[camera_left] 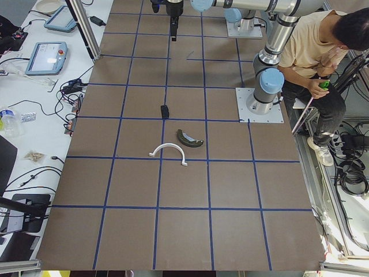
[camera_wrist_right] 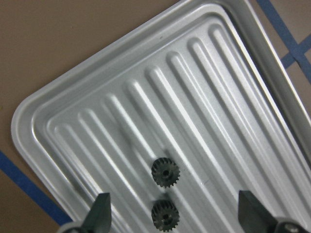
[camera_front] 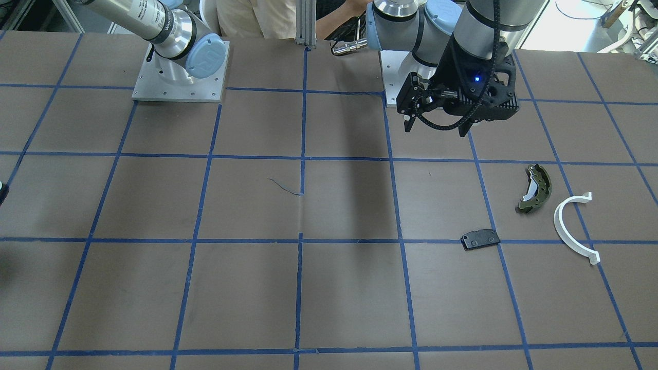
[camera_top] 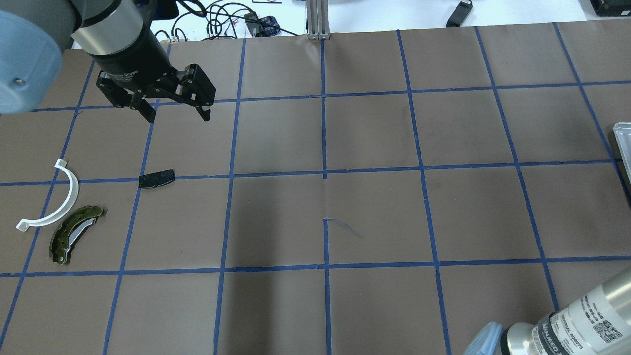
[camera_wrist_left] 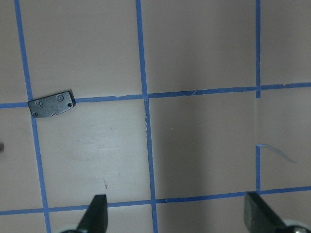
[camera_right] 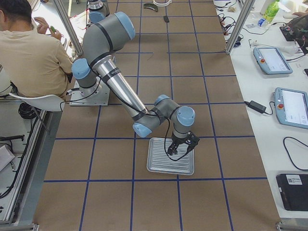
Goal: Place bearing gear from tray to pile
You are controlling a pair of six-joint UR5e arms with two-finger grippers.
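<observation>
Two small dark bearing gears point(camera_wrist_right: 165, 173) point(camera_wrist_right: 164, 215) lie in the ribbed metal tray point(camera_wrist_right: 29, 111). My right gripper point(camera_wrist_right: 176, 213) hangs open just above them, and the nearer gear sits between its fingers. The tray also shows in the exterior right view point(camera_right: 155, 168). The pile lies far off on my left: an olive-green brake shoe point(camera_top: 74, 234), a white arc point(camera_top: 75, 190) and a black pad point(camera_top: 156, 178). My left gripper point(camera_top: 178, 117) is open and empty, above the table beyond the pad point(camera_wrist_left: 52, 104).
The table is brown paper with a blue tape grid. Only the tray's edge point(camera_top: 623, 148) shows at the right border of the overhead view. An operator point(camera_right: 29, 53) sits behind the robot's bases.
</observation>
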